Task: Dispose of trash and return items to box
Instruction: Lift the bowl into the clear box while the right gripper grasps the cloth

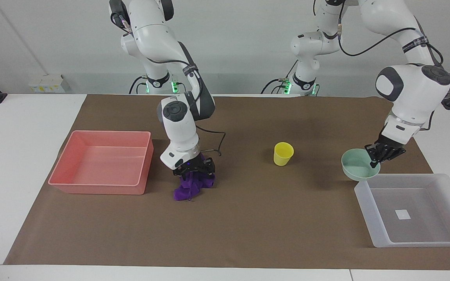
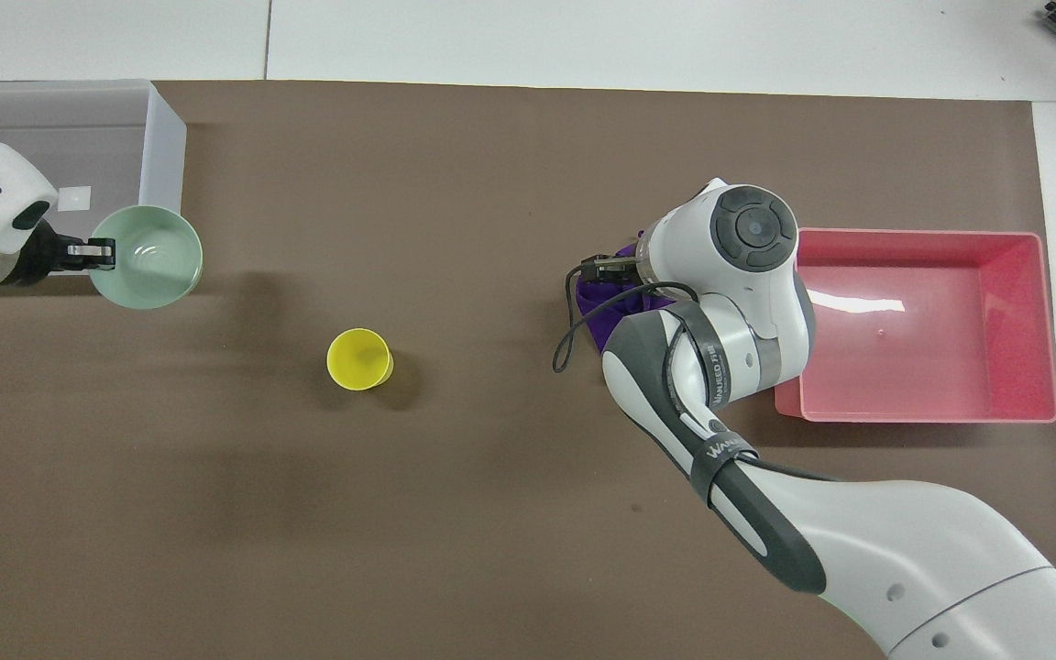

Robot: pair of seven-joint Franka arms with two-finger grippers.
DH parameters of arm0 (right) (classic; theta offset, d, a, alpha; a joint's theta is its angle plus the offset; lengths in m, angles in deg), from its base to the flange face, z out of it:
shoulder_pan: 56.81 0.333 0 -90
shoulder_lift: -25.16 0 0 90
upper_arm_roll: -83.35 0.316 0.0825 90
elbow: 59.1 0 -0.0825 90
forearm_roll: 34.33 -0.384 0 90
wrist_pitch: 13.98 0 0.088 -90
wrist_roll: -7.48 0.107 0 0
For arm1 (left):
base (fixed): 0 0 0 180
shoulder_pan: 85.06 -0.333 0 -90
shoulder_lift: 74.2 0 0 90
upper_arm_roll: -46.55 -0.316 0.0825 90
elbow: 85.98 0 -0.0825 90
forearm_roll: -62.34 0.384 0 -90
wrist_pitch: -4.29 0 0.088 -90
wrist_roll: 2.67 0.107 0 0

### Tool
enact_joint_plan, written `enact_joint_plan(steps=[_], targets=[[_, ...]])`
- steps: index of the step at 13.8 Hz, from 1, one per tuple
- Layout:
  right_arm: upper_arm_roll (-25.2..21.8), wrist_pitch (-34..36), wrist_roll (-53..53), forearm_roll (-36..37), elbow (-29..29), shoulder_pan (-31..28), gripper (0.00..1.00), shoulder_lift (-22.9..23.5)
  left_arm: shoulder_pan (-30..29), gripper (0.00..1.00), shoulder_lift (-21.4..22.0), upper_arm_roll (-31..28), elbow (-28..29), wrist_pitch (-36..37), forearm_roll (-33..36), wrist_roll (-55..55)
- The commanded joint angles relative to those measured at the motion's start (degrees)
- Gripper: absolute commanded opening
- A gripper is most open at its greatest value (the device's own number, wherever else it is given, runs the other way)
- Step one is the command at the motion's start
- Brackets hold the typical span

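The mint-green bowl (image 1: 358, 164) (image 2: 148, 257) hangs tilted in the air, over the mat at the corner of the translucent box (image 1: 370, 212) (image 2: 167, 156). My left gripper (image 1: 381, 155) (image 2: 93, 249) is shut on its rim. The yellow cup (image 1: 283, 153) (image 2: 359, 358) stands upright mid-mat. The purple cloth (image 1: 188, 189) (image 2: 594, 301) lies crumpled beside the pink tray. My right gripper (image 1: 193, 169) is open and coming down over its top, with the fingers spread over the folds. From overhead the right wrist hides most of the cloth.
The pink tray (image 1: 96, 189) (image 2: 922, 236) sits at the right arm's end of the brown mat, with nothing in it. A white sticker (image 1: 402, 214) lies on the box's floor. The right arm's cable loops over the mat beside the cloth.
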Motion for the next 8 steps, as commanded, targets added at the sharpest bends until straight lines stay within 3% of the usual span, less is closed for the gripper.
enact_joint_plan(steps=[1,5,8], targets=[[0.19,-2.64,-0.86,1.1,-1.71,-0.42,1.0,1.06,-1.31,0.0,-4.6,0.29,-6.49,-1.76,-0.04,0.24],[0.19,-2.82,-1.22,1.29,-2.51,-0.34,0.98,1.06,-3.77,0.0,-11.62,0.2,-17.12,-0.71,0.05,0.41],[0.19,-1.77,-1.04,1.29,-2.51,-0.25,0.15,0.97,-5.17,0.0,-20.14,0.29,-27.57,1.39,3.12,0.5]])
